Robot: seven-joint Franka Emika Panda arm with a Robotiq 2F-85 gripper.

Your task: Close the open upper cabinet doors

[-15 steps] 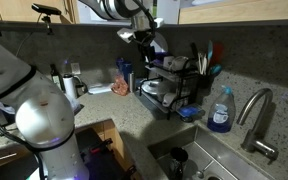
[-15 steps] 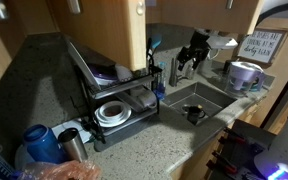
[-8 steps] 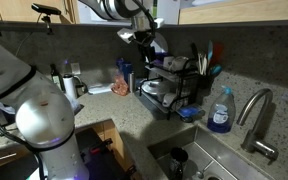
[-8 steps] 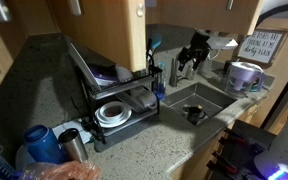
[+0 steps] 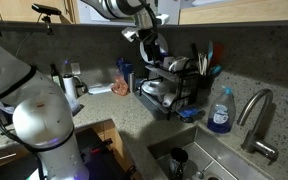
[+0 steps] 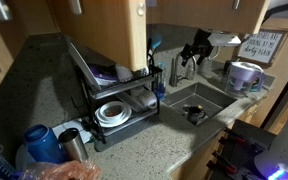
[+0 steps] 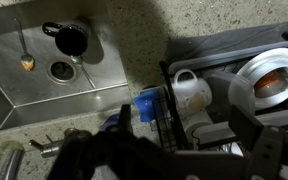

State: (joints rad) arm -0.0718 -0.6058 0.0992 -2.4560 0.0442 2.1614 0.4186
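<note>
An upper cabinet door (image 6: 99, 30), a honey-brown wooden panel with a small silver handle, hangs open over the counter and hides part of the dish rack (image 6: 114, 95). More wooden upper cabinet fronts (image 5: 229, 10) run along the top edge. My gripper (image 5: 147, 42) hangs open in the air just above the dish rack (image 5: 172, 85), below the cabinets, and touches nothing. It also shows over the sink (image 6: 192, 100) as the gripper (image 6: 195, 50). In the wrist view the gripper (image 7: 184, 125) holds nothing, and its dark fingers (image 7: 246, 126) stand wide apart over the rack's mug (image 7: 191, 90).
The black dish rack holds bowls (image 7: 266, 82), a mug and utensils (image 5: 204, 58). A blue dish soap bottle (image 5: 220, 110) and a faucet (image 5: 256, 115) stand beside the steel sink (image 7: 44, 60), which holds a dark cup (image 7: 71, 38). A framed sign (image 6: 265, 47) and a pitcher (image 6: 245, 74) sit past the sink.
The gripper has shifted slightly up and sideways above the dish rack. It stays open, and the cabinet door has not moved.
</note>
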